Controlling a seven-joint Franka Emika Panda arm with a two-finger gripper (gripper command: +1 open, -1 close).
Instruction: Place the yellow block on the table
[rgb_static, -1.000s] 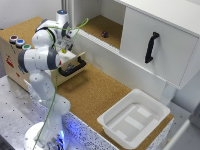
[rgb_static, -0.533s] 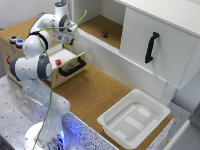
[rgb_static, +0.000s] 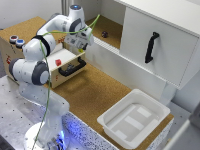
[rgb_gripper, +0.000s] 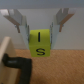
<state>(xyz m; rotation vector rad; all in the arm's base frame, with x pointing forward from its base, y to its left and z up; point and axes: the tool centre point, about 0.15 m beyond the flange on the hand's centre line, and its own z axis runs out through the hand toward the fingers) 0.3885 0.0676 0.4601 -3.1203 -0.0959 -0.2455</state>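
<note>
Gripper (rgb_gripper: 39, 36) is clamped on the yellow block (rgb_gripper: 39, 44), held aloft above the wooden box (rgb_static: 65, 67) near the table's (rgb_static: 95, 92) far edge; advise moving clear of the box, lowering to bare cork, then releasing gently.

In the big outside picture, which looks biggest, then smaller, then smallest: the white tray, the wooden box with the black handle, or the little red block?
Largest to smallest, as they look in the exterior view:
1. wooden box, partly hidden by the arm, so this ranking is unsure
2. white tray
3. red block, clearly the smallest
</note>
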